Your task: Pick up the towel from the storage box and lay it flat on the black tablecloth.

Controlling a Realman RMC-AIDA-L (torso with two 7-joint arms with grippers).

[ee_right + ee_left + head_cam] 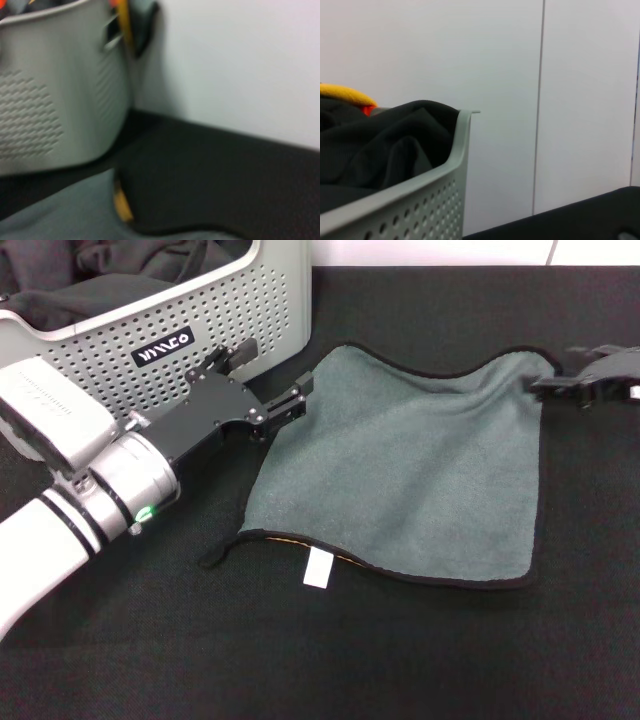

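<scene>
Where towel (400, 470) lies, black tablecloth (400, 660) spreads.

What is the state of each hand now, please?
Left hand: open, beside the towel, holding nothing.
Right hand: open, at the towel's far corner.

I count one towel (400, 470), spread grey-green side up just beside the storage box (180, 325), and one storage box in all. One black tablecloth (420, 650) lies under both. I see two grippers: the left gripper (268, 383) between box and towel, and the right gripper (590, 378) at the towel's back right corner. One white tag (317, 568) shows on the towel's near edge.
</scene>
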